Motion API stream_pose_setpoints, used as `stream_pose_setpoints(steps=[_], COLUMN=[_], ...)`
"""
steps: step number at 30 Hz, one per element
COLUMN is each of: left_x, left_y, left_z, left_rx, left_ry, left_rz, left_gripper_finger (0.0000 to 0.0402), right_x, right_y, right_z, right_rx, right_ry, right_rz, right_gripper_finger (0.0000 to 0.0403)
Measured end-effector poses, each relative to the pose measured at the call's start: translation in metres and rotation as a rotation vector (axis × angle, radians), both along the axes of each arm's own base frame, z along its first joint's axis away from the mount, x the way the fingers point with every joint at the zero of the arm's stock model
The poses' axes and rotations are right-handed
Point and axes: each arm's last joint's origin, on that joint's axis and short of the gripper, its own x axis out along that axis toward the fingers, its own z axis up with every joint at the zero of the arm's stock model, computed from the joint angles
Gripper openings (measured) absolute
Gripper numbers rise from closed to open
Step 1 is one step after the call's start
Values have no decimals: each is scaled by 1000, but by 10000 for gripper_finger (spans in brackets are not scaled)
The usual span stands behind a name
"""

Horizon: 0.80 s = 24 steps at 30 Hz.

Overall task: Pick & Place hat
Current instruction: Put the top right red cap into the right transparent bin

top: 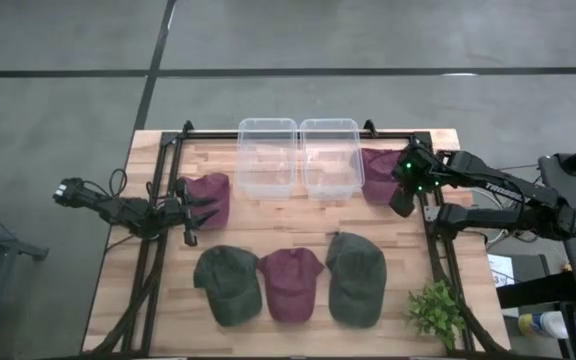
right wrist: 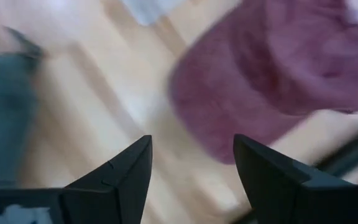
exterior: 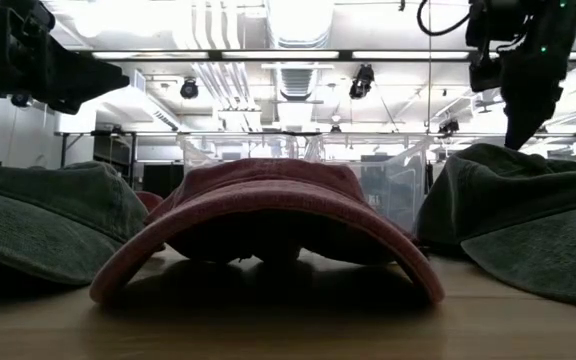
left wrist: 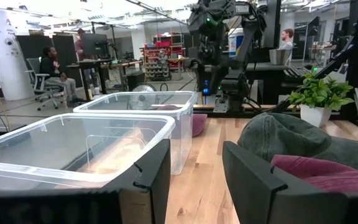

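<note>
Five hats lie crown up on the wooden table. One maroon hat (top: 210, 193) sits at the left and another maroon hat (top: 376, 172) at the right, beside the bins. Along the near edge lie a green hat (top: 228, 285), a maroon hat (top: 290, 283) (exterior: 268, 215) and a second green hat (top: 356, 278). My left gripper (top: 200, 213) (left wrist: 194, 162) is open and hovers over the left maroon hat. My right gripper (top: 405, 200) (right wrist: 192, 142) is open above the near edge of the right maroon hat (right wrist: 272, 81).
Two clear plastic bins (top: 268, 157) (top: 331, 157) stand side by side at the far middle of the table. A potted plant (top: 436, 310) stands at the near right corner. A black frame (top: 158, 200) runs along the table's sides. People sit in the room beyond.
</note>
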Motion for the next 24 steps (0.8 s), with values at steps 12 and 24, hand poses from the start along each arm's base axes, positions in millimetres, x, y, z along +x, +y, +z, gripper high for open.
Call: stream_pose_setpoints(steps=[12,24], left_x=[0,0], left_y=[0,0], left_z=[0,-1], left_rx=[0,3], left_ry=[0,8], left_rz=[0,-2], left_gripper_finger=[140,140], right_x=[34,28], right_y=[31,62], right_z=[-22,-36], right_rx=[-176,-262], right_ry=[262,265], right_rz=[182,168], right_gripper_finger=[221,221])
